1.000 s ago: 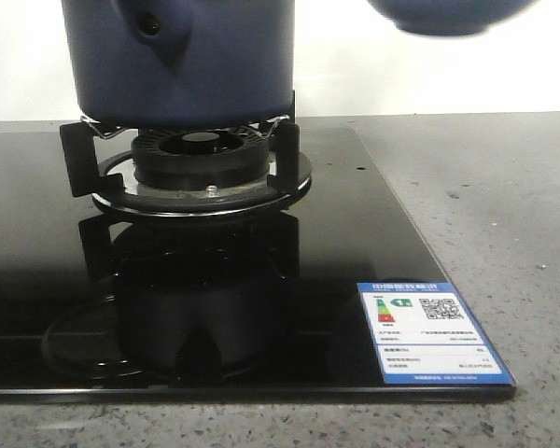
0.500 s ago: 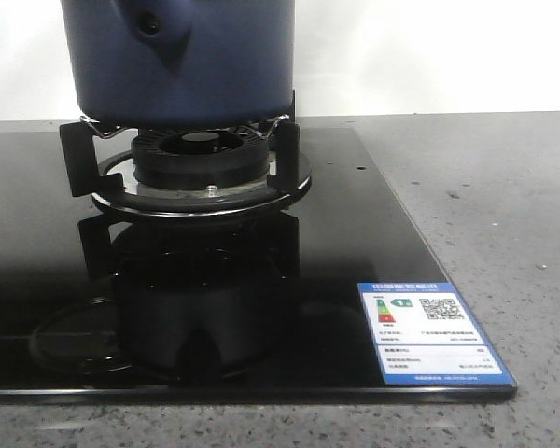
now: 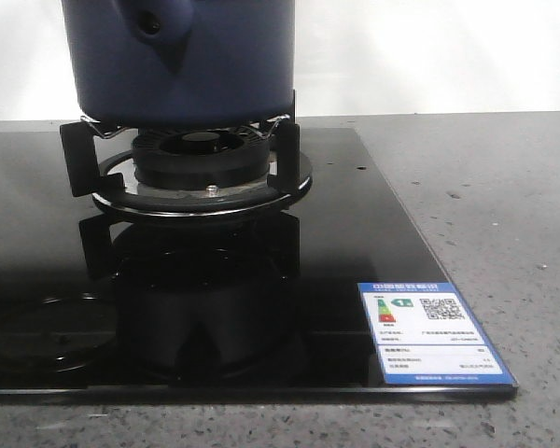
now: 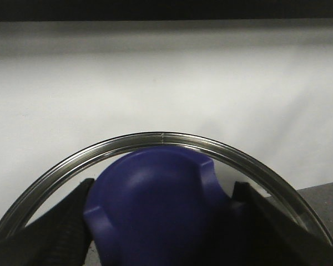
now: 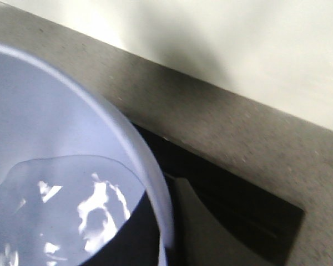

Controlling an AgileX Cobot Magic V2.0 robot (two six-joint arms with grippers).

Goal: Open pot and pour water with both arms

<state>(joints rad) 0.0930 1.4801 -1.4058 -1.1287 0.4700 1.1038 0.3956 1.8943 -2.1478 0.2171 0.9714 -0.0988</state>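
Pot (image 3: 182, 61): dark navy, sits on the burner's black supports (image 3: 79, 154), directly above the burner ring (image 3: 201, 159); its stubby handle socket with the round hole (image 3: 150, 25) faces the front camera.
Cooktop (image 3: 355, 215): glossy black glass under the burner, with an energy label (image 3: 434, 333) at its near corner to the right of the burner.
Countertop (image 3: 504, 205): grey speckled, right of the cooktop.
Lid (image 4: 155, 141): glass with a metal rim, seen in the left wrist view.
Left gripper (image 4: 161, 221): black fingers (image 4: 64, 227) clenched on the lid's blue knob (image 4: 155, 205).
Right gripper: black fingers closed on the bowl's rim.
Bowl (image 5: 89, 127): light blue, holds water (image 5: 66, 210), above the cooktop edge in the right wrist view.
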